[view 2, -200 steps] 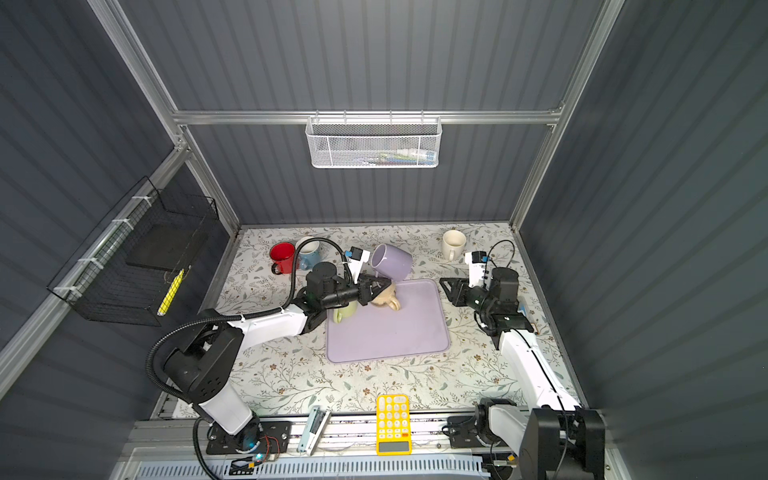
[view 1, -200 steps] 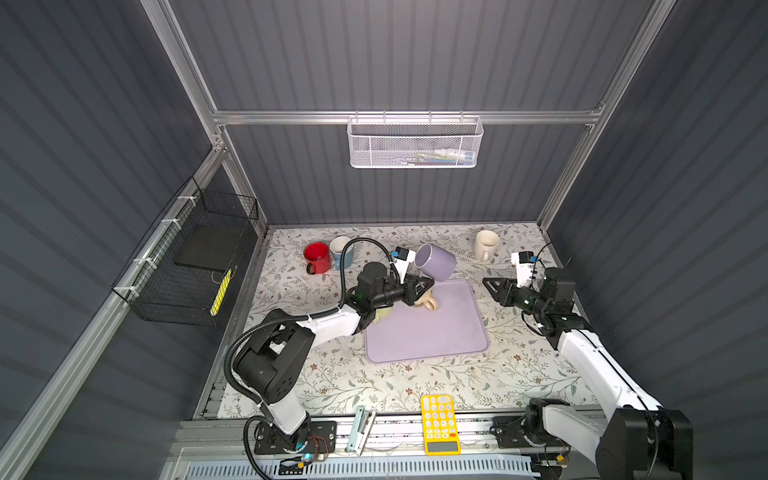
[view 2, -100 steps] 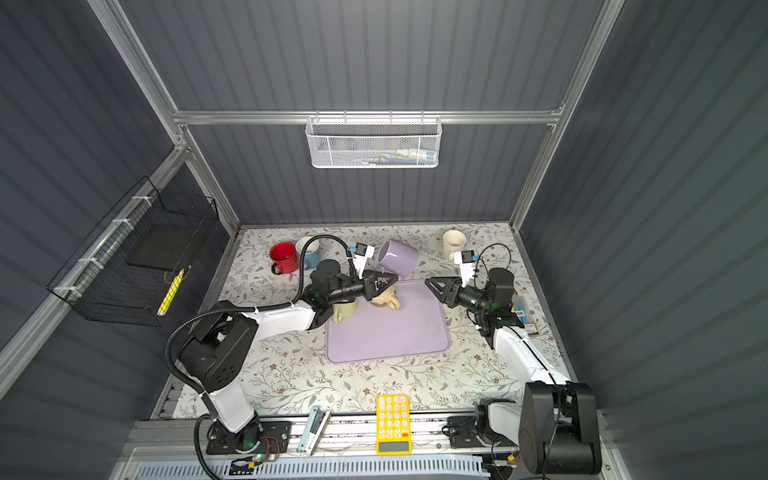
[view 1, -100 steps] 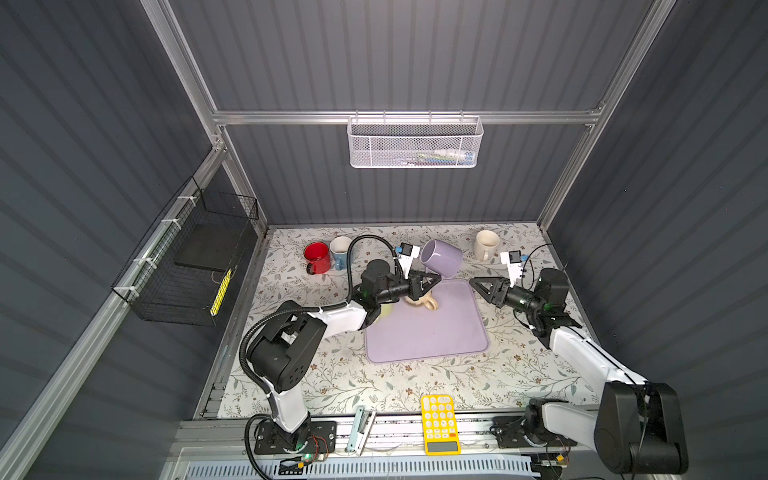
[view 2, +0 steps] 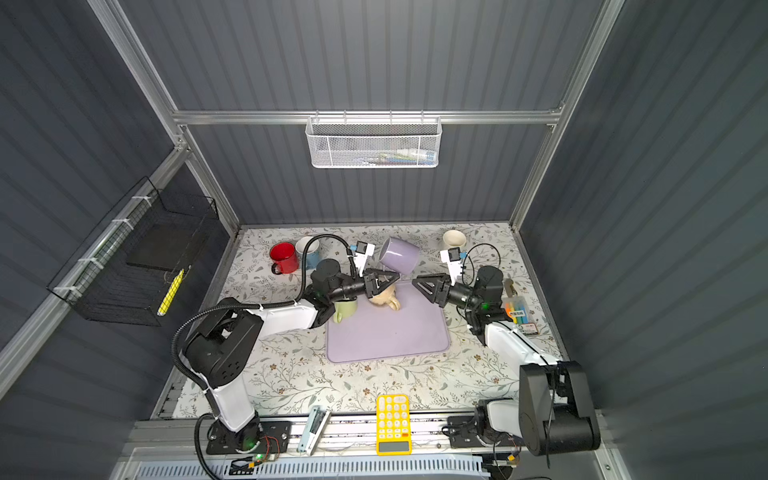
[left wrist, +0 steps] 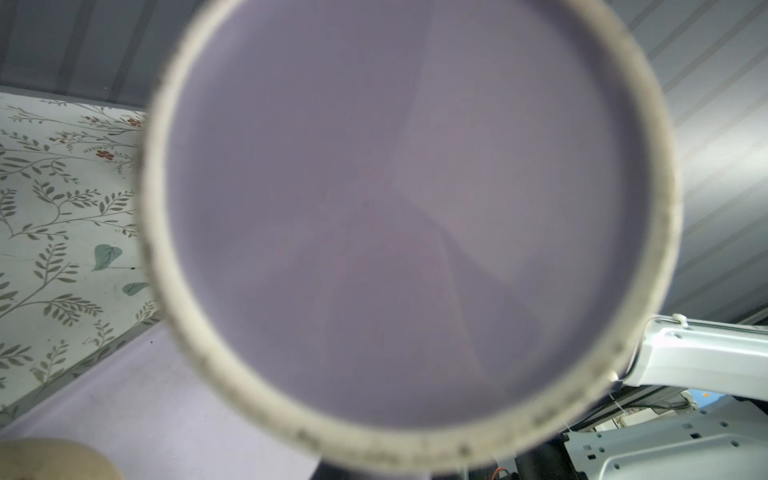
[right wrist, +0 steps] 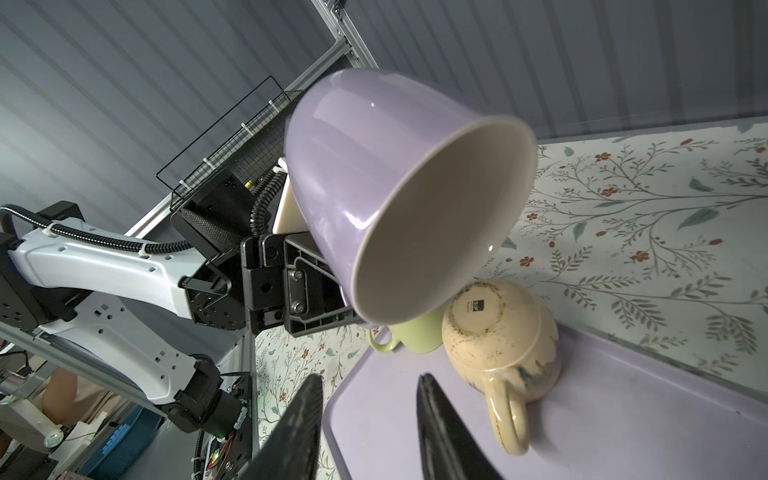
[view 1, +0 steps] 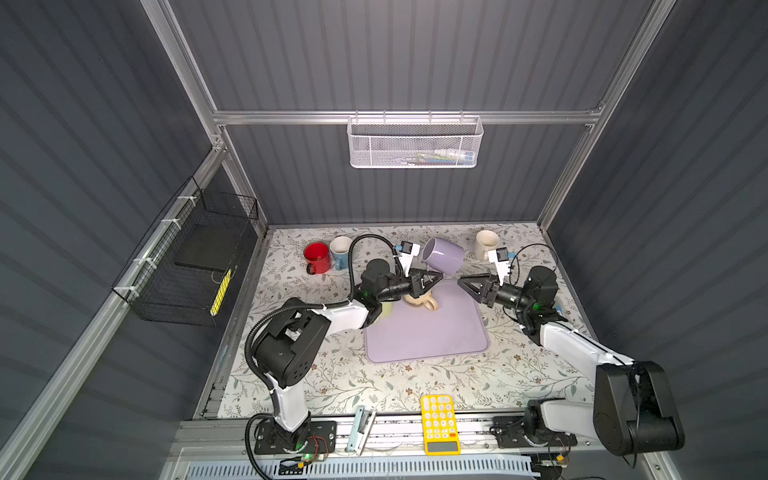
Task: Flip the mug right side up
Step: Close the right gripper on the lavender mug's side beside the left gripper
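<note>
Left hand (view 1: 436,278) is clamped on the purple mug (view 1: 442,254) with its jaws nearly together. The exact grip point is hidden behind the mug body. The mug is held off the surface (view 1: 415,386), tilted on its side over the 12 o'clock edge of the lilac mat (view 1: 428,336). In the right wrist view its cream interior faces the right hand and slants downward. In the left wrist view the mug's base fills the frame.

Right hand (view 1: 460,282) has its jaws apart and is empty. It sits at the mat's 1 o'clock corner, with its fingers (right wrist: 307,415) pointing toward the mug, near it but not touching.

- **Beige mug** (view 1: 423,300): upside down on the mat near its 12 o'clock edge.
- **Green mug** (view 2: 347,309): at the mat's 10 o'clock corner.
- **Red mug** (view 1: 318,257) and **blue mug** (view 1: 341,249): at 11 o'clock on the surface.
- **Cream mug** (view 1: 486,243): at 1 o'clock on the surface.
</note>
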Robot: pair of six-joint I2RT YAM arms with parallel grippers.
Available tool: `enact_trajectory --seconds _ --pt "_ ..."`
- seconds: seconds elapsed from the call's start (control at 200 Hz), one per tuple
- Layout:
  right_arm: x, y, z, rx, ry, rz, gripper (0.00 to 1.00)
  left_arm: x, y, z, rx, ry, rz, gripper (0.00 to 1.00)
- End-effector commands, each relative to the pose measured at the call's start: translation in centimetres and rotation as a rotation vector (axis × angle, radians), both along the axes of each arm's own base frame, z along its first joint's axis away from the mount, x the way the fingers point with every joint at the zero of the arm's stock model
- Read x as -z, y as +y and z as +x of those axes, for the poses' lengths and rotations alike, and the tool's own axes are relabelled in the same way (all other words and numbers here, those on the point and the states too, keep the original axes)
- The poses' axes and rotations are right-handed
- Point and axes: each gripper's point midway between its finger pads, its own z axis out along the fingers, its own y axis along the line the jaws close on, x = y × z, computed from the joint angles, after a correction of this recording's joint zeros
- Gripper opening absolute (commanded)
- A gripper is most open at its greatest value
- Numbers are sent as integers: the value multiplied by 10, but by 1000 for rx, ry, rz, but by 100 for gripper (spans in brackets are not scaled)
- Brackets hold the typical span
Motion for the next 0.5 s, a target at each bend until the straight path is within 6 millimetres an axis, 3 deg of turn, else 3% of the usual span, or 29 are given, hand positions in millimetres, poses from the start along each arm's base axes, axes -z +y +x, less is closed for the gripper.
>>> enact_trajectory --seconds 0.0,0.495 --pt "-22 4 4 -21 -86 22 40 -43 -1 1 21 -122 -96 8" --pt "-40 23 14 -75 -137 54 40 -34 -7 -6 45 -90 -96 6"
